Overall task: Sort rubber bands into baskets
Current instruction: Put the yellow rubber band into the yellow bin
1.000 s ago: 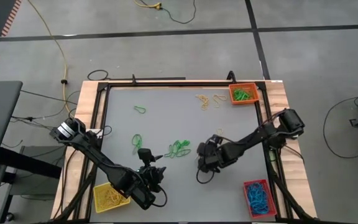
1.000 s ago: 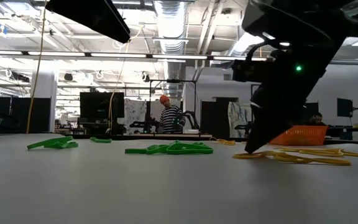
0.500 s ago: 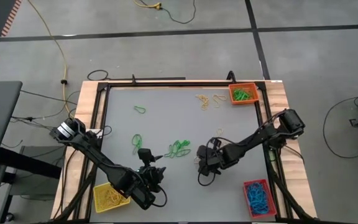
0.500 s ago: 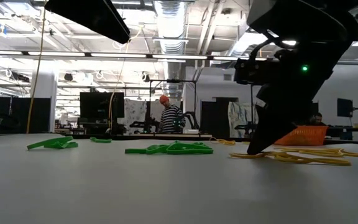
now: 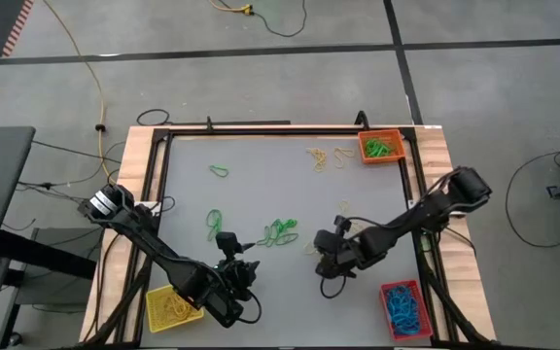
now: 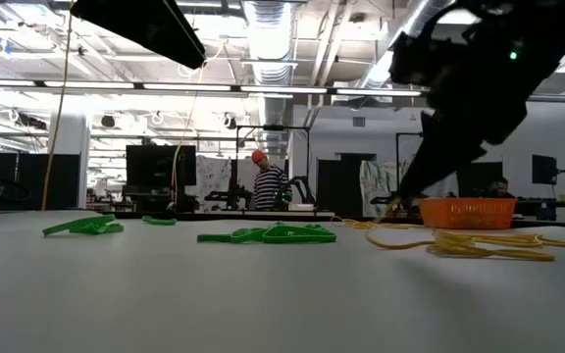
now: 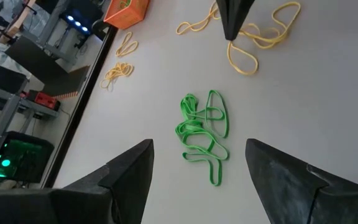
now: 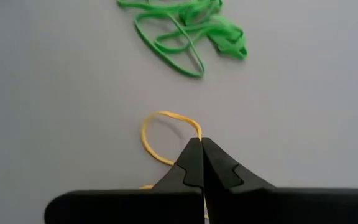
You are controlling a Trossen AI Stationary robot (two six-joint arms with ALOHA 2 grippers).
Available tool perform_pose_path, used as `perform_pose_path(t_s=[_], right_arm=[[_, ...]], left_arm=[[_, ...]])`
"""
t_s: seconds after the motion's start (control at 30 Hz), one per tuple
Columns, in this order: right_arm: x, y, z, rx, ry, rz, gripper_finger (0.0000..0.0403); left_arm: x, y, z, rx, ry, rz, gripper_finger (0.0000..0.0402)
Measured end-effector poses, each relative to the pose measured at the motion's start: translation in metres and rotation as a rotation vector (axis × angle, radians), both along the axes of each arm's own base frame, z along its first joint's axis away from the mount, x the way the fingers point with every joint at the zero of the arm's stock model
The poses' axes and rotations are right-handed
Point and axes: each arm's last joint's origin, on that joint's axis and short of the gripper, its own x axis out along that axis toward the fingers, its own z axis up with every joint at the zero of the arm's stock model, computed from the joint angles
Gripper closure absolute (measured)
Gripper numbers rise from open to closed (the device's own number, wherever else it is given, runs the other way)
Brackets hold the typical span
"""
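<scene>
My left gripper [image 7: 197, 168] fingers spread apart; tangled green rubber bands [image 7: 202, 134] lie between; yellow rubber loops [image 7: 260, 40] beyond, pinched by right gripper [image 7: 232, 31].

Table [image 5: 261, 194] top – matt grey, smooth; frame [image 5: 134, 165] light wood. Baskets [image 5: 379, 146] plastic – rubber bands [image 7: 202, 130] thin, matt.

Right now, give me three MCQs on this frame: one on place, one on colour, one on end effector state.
1. The orange basket sits at the table's:
A. far right corner
B. near left corner
C. middle

2. The bands in the red basket are:
A. green
B. blue
C. yellow

3. The right end effector is:
A. wide open
B. shut on nothing
C. shut on a yellow rubber band

Key: A, the high view shows it in the far right corner; B, blue loops fill it; C, the right wrist view shows the yellow loop pinched at its closed tips.
</scene>
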Motion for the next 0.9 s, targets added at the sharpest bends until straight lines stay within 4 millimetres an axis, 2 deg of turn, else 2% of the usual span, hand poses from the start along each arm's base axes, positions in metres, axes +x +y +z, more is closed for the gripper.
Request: perform_pose_path(t_s=[0.2,0.37,0.6,0.9], right_arm=[[0.001,0.001,0.0,-0.007,-0.013,0.002,0.0385],[0.006,0.008,0.008,-0.027,-0.098,0.064,0.0386],[0.015,0.031,0.042,-0.097,-0.217,0.183,0.0386],[0.014,0.068,0.083,-0.207,-0.316,0.309,0.0386]], left_arm=[[0.0,0.0,0.0,-0.002,-0.002,0.001,0.0157],[0.002,0.001,0.0,-0.008,-0.011,0.003,0.0157],[0.016,0.005,0.001,-0.038,-0.033,-0.032,0.0157],[0.039,0.022,-0.027,-0.157,-0.073,-0.19,0.0157]])
